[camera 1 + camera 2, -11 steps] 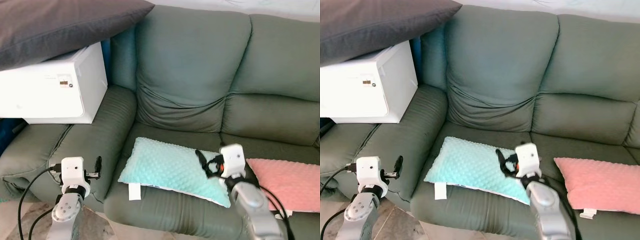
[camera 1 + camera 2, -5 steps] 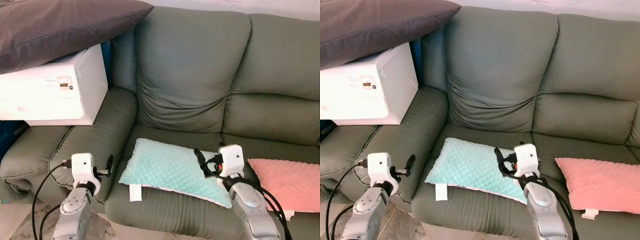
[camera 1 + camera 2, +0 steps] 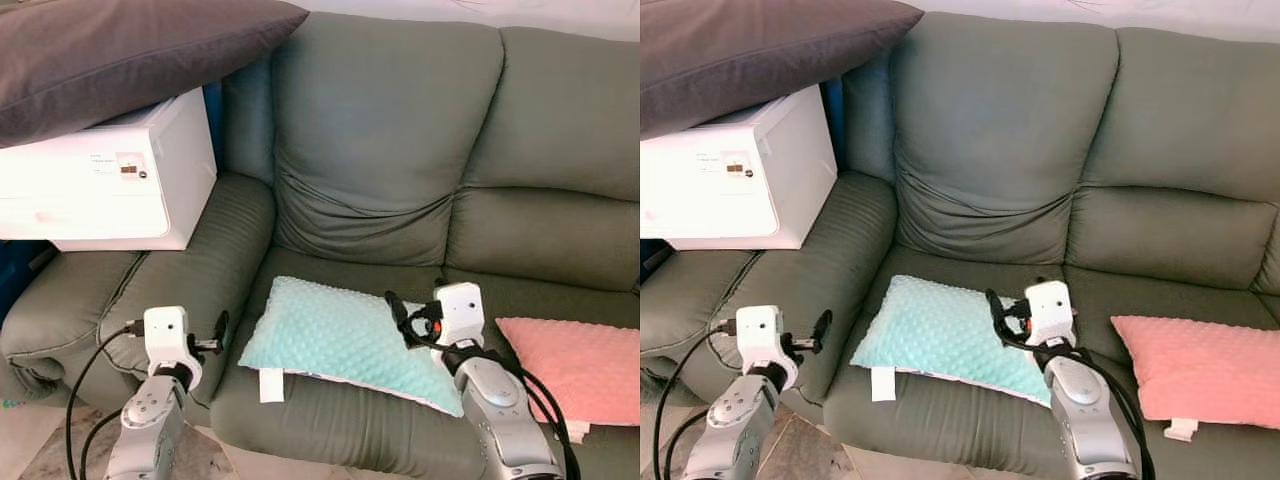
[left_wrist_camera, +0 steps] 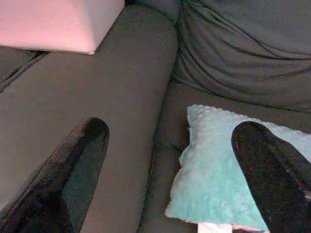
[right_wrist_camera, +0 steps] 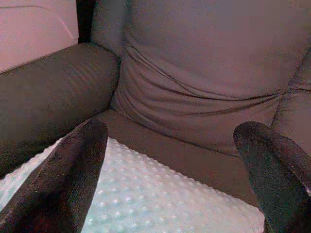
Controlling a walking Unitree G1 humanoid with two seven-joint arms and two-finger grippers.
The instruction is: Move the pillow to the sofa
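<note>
On the sofa's armrest side, the left gripper (image 3: 221, 330) hangs spread wide beside the teal pillow (image 3: 345, 340), which lies on the sofa (image 3: 380, 150) seat. Over its right end, the right gripper (image 3: 398, 318) gapes empty; closing shallow could slip off the nubby cover.

Free seat strip behind the teal pillow (image 3: 345, 340), up to the sofa (image 3: 390, 130) backrest. Open seat gap between the teal pillow and the pink pillow (image 3: 585, 362). Left side is bounded by the armrest (image 3: 205, 265); the white box (image 3: 105, 180) and the grey cushion (image 3: 120, 50) on it block anything further left.
</note>
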